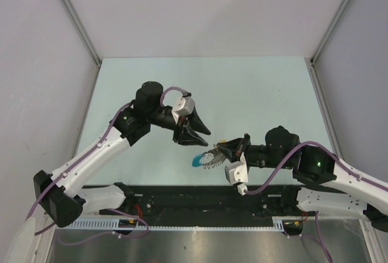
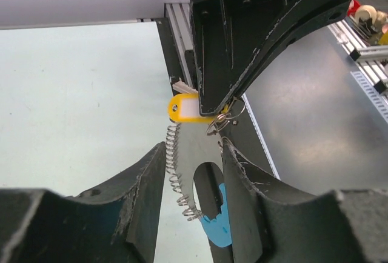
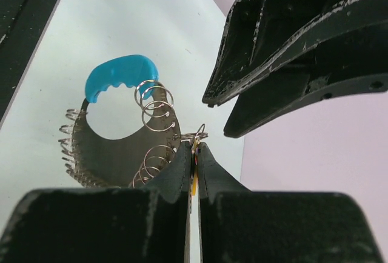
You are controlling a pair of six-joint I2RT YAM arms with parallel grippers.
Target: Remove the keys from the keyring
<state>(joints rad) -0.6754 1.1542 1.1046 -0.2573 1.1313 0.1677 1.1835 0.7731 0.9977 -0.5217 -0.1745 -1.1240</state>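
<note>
The keys hang as a grey crescent-shaped bunch edged with several small wire rings, with a bright blue piece at one end. A thin silvery keyring joins the bunch to a yellow tag. My right gripper is shut on that tag, with the keyring right at its tips. It holds the bunch above the table. My left gripper is open, both jaws still short of the keys. A gap shows by its left finger. The blue piece dangles lowest.
The pale green table stretches behind both grippers, with grey walls around it. A black rail and a metal shelf with cables run along the near edge beneath the arms. The left gripper and right gripper stand close together.
</note>
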